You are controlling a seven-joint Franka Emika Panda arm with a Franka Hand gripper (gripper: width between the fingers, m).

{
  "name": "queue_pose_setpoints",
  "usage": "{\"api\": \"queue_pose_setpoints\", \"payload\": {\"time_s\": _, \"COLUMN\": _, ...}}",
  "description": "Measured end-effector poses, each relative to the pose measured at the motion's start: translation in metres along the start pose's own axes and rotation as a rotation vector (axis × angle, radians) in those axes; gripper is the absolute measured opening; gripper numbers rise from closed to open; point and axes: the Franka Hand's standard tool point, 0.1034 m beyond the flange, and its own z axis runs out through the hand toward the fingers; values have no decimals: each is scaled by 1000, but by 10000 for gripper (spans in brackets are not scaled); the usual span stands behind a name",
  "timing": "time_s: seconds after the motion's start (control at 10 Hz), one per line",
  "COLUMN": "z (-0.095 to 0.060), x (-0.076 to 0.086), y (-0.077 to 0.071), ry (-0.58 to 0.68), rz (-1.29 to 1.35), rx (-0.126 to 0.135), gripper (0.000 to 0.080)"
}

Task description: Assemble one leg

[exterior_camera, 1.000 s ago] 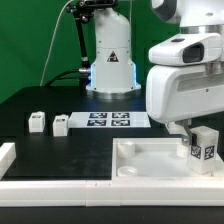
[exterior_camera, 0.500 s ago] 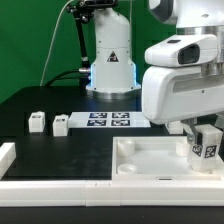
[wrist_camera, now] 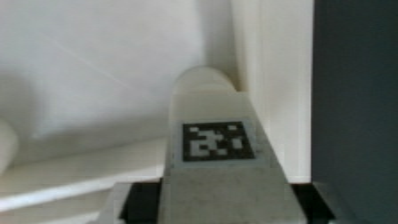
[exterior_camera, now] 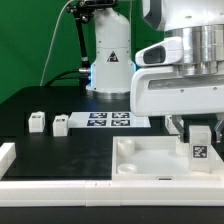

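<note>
Leg (exterior_camera: 198,146) now upright, tilted earlier

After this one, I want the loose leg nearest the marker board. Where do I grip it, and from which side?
Come straight down from above: the leg sits low on the black table, so a side approach would likely scrape. Pinch its mid-body across the left and right faces, since the marker board towards the exterior view's right lies flat and doesn't block the fingers.
</note>
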Motion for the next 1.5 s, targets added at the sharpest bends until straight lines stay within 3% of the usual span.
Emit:
{"api": "queue_pose_setpoints", "payload": {"time_s": 0.4, "z": 0, "x": -4, "y": 1, "ry": 38, "rz": 543, "rx": 10, "gripper": 293}}
{"api": "queue_pose_setpoints", "payload": {"time_s": 0.7, "z": 0, "x": -1, "y": 2, "ry": 31, "rz": 668, "rx": 15, "gripper": 293}}
{"api": "queue_pose_setpoints", "payload": {"time_s": 0.8, "z": 0, "x": -1, "y": 1, "ry": 32, "rz": 648, "rx": 16, "gripper": 293}}
{"api": "queue_pose_setpoints", "payload": {"time_s": 0.9, "z": 0, "x": -1, "y": 2, "ry": 28, "rz": 585, "rx": 12, "gripper": 389}}
{"api": "queue_pose_setpoints", "payload": {"time_s": 1.0, "z": -1, "x": 0, "y": 3, "ry": 14, "rz": 527, "rx": 5, "gripper": 574}}
{"api": "queue_pose_setpoints", "payload": {"time_s": 1.5, "z": -3, "x": 2, "y": -5, "ry": -30, "rz": -81, "rx": -44, "gripper": 648}}
